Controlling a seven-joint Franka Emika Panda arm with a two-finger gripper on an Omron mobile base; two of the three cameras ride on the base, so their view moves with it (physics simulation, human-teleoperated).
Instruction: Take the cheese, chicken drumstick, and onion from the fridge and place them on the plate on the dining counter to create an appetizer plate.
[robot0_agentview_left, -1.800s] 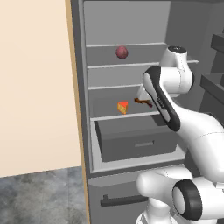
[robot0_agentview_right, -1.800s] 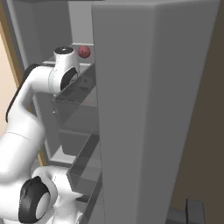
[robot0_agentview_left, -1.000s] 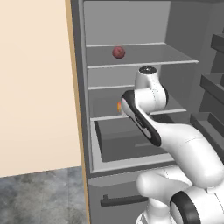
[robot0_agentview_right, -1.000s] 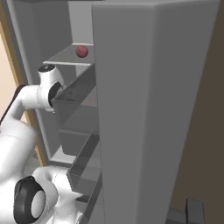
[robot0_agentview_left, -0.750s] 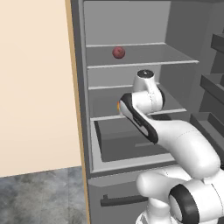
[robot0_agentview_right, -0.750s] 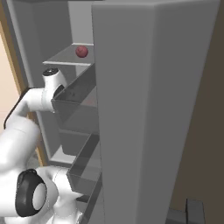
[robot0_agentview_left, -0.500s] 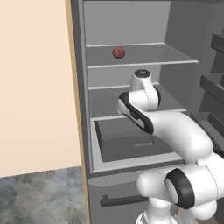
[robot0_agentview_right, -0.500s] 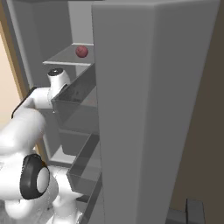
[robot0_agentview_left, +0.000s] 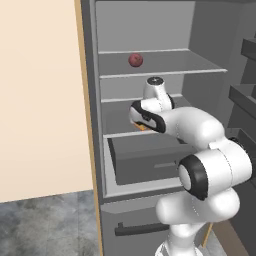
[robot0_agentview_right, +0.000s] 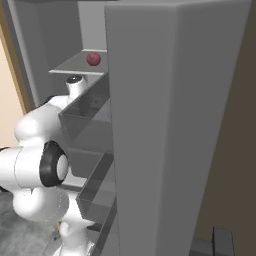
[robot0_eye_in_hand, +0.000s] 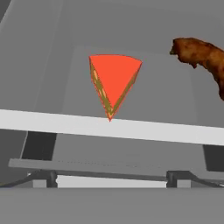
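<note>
An orange-red cheese (robot0_eye_in_hand: 113, 82) wedge lies flat near the front edge of a light grey fridge (robot0_agentview_left: 210, 45) shelf, tip pointing outward. A dark brown chicken drumstick (robot0_eye_in_hand: 202, 57) rests toward the shelf's right side. The claw's fingers are spread wide apart, holding nothing.

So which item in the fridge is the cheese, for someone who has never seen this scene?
In the open fridge, find the shelf just above the grey drawer. The cheese lies there beside the chicken drumstick: an orange-red wedge, not a brown elongated piece.
</note>
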